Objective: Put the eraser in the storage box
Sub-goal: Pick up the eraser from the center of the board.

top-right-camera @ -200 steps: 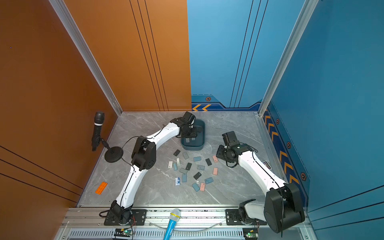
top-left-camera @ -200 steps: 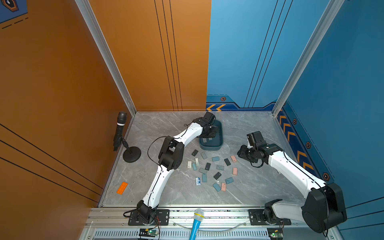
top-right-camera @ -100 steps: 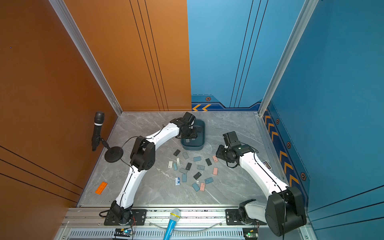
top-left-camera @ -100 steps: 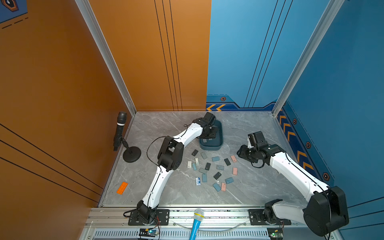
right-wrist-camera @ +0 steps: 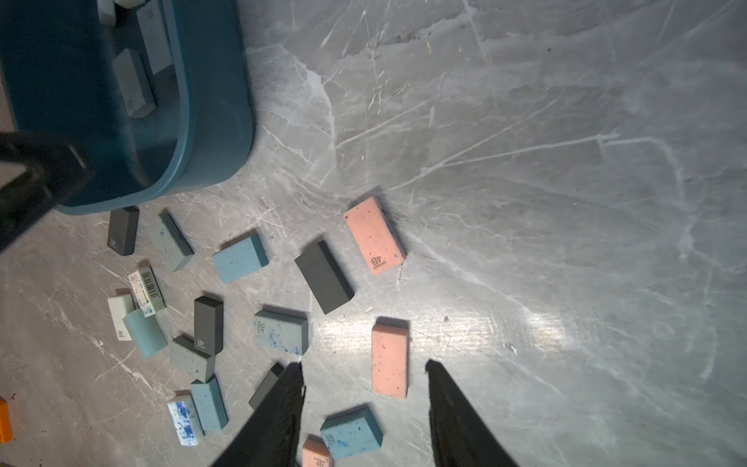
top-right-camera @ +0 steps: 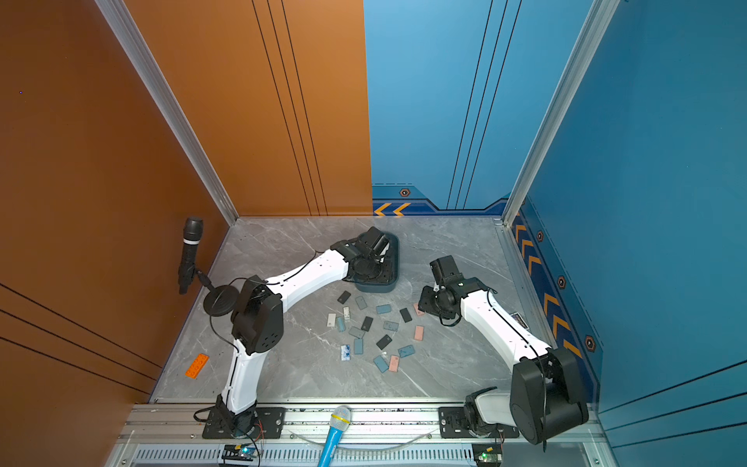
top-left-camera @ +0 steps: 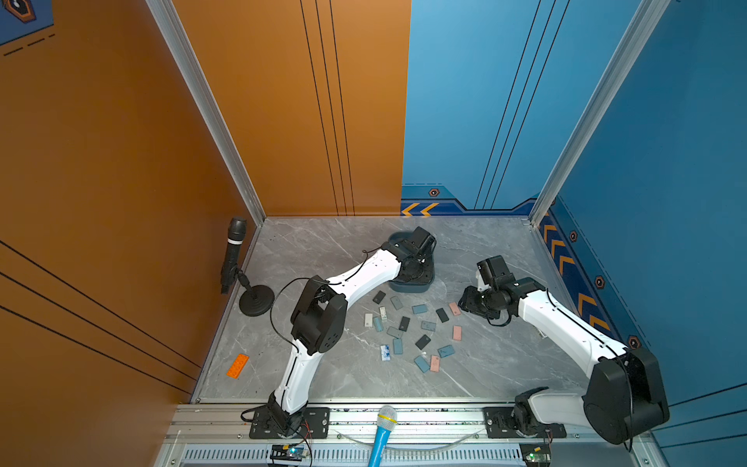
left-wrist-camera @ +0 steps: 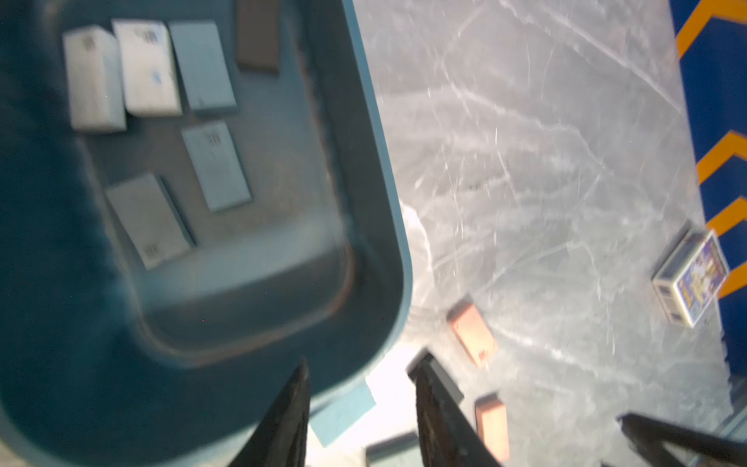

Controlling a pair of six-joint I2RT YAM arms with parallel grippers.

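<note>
The storage box [top-left-camera: 412,286] is a dark teal tub at the back middle of the table, and several erasers [left-wrist-camera: 210,165] lie inside it. My left gripper [left-wrist-camera: 361,372] hangs open over the box's near rim [left-wrist-camera: 388,194] with nothing between its fingers. Several pink, blue, grey and black erasers [top-left-camera: 422,325] are scattered on the marble in front of the box. My right gripper [right-wrist-camera: 364,370] stands open above them, at their right side [top-left-camera: 471,301]. A pink eraser [right-wrist-camera: 389,356] lies on the table just ahead of its fingertips, untouched.
A black microphone on a round stand [top-left-camera: 242,279] is at the left wall. An orange brick [top-left-camera: 237,365] lies near the front left. A small printed box [left-wrist-camera: 691,279] rests by the right wall. A blue microphone [top-left-camera: 382,432] juts over the front rail.
The right gripper's fingers have spread a little and its arm has shifted slightly above the erasers. The left arm has stayed over the box.
</note>
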